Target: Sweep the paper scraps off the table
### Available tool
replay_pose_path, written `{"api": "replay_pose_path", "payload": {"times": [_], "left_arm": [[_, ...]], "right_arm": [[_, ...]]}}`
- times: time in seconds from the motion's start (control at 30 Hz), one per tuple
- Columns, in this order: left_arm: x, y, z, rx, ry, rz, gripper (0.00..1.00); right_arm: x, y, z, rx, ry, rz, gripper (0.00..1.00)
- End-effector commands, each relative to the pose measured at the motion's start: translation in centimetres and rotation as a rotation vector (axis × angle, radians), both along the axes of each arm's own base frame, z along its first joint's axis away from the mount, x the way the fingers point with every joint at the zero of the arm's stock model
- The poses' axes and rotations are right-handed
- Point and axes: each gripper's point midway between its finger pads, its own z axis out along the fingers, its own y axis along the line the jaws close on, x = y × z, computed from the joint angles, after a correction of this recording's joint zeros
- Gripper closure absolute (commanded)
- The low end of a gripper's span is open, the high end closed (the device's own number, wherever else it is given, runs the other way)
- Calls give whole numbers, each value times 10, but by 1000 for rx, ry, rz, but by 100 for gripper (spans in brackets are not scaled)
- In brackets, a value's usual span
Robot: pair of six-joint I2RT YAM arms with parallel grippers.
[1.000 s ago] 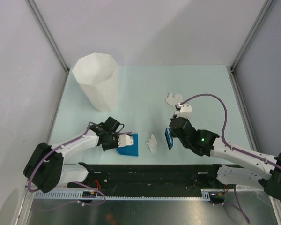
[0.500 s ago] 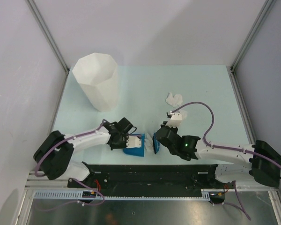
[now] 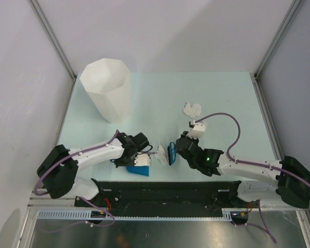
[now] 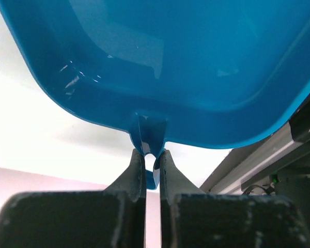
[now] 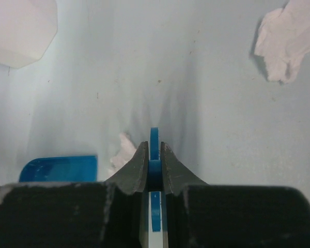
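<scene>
We pinch the blue dustpan (image 4: 160, 67) in our left gripper (image 4: 151, 155) and clamp the blue brush (image 5: 154, 135) in our right gripper (image 5: 154, 155). 1 paper scrap (image 3: 159, 151) lies between them on the table (image 3: 222, 93), and another wad (image 3: 192, 109) sits farther back. Neither looks collected yet.

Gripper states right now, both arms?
Left gripper: shut on the blue plastic dustpan, pinching its handle tab.
Right gripper: shut on the thin blue plastic sweeper.

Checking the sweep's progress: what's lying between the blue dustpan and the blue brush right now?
One crumpled paper scrap lies between the dustpan and the brush, visible in the top external and right wrist views.
</scene>
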Motion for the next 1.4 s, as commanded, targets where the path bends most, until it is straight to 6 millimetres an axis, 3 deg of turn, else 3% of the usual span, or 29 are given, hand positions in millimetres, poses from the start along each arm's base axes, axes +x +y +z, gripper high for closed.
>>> {"api": "replay_pose_path", "payload": {"times": [0.0, 0.27, 0.47, 0.5, 0.57, 0.6, 0.7, 0.77, 1.07, 1.17, 1.23, 1.27, 1.3, 1.37], "left_arm": [[3, 14, 29, 63, -56, 20, 100], [12, 4, 14, 108, -34, 59, 100], [20, -7, 7, 99, -26, 63, 100], [19, -11, 5, 83, -17, 65, 100], [18, -16, 2, 65, 0, 62, 100], [16, -21, 0, 41, 20, 62, 100], [12, -29, -2, -9, 47, 67, 100], [9, -33, -4, -39, 62, 66, 100], [20, -55, -4, -221, 36, 119, 100], [32, -71, 9, -340, -23, 136, 100], [36, -84, 21, -428, -45, 124, 100], [37, -87, 25, -447, -56, 122, 100], [40, -90, 32, -467, -75, 133, 100], [46, -91, 46, -496, -123, 143, 100]], "right_arm": [[8, -17, 20, -4, -78, -64, 100], [3, -29, 13, -90, -103, -108, 100], [5, 4, -11, -31, -18, -9, 100], [3, 27, -8, 48, -3, 62, 100], [3, 50, 1, 135, -8, 146, 100], [2, 70, 13, 261, 3, 224, 100], [9, 83, 36, 444, 24, 286, 100], [12, 78, 48, 479, 11, 269, 100], [26, 14, 67, 378, -62, 113, 100], [31, -32, 70, 264, -109, -14, 100], [30, -58, 87, 250, -158, -65, 100], [33, -79, 87, 198, -173, -114, 100], [29, -92, 105, 219, -219, -133, 100], [29, -119, 114, 178, -252, -198, 100]]}}
